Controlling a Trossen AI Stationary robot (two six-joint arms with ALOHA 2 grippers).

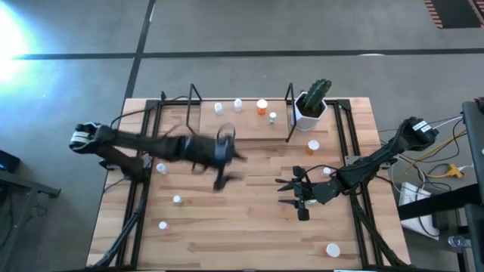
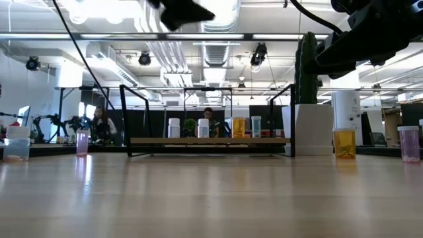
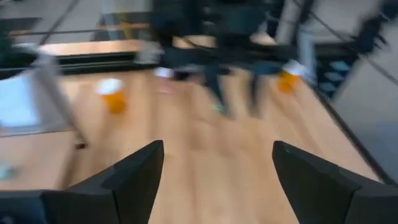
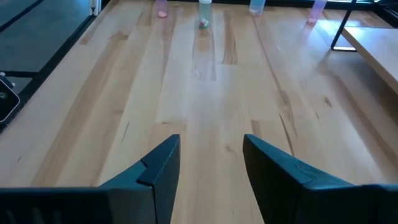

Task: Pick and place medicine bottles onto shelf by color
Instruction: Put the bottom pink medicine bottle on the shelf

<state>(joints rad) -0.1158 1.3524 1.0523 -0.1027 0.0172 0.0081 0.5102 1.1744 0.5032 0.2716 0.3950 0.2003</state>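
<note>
Bottles stand in a row on the low light-wood shelf [image 1: 242, 113] with thin black uprights at the far edge of the pale wooden table [image 1: 249, 234]: from above, two white-capped ones [image 1: 218, 108], an orange bottle [image 1: 262, 106] and a small one [image 1: 273, 117] by the white square cactus pot [image 1: 309, 109]. The left claw [image 1: 221, 162], blurred, hangs over the table's middle just in front of the shelf, nothing in it. The right claw [image 1: 289, 187] sits nearer the right edge, an orange white-capped bottle [image 1: 313, 145] beyond it and loose bottles [image 1: 333, 249] toward the near corners.

Low across the table, the shelf [image 2: 210, 141] carries white, orange and greenish bottles [image 2: 238, 127]; an orange bottle [image 2: 344, 142] and a pink one [image 2: 410, 142] stand right of the pot [image 2: 313, 129].

From the left wrist, the fingers [image 3: 134, 171] stand wide apart and empty; two orange bottles [image 3: 113, 96] lie well ahead.

From the right wrist, the fingers [image 4: 163, 163] are part-open around bare wood; small bottles [image 4: 205, 9] stand far off near the opposite edge.
</note>
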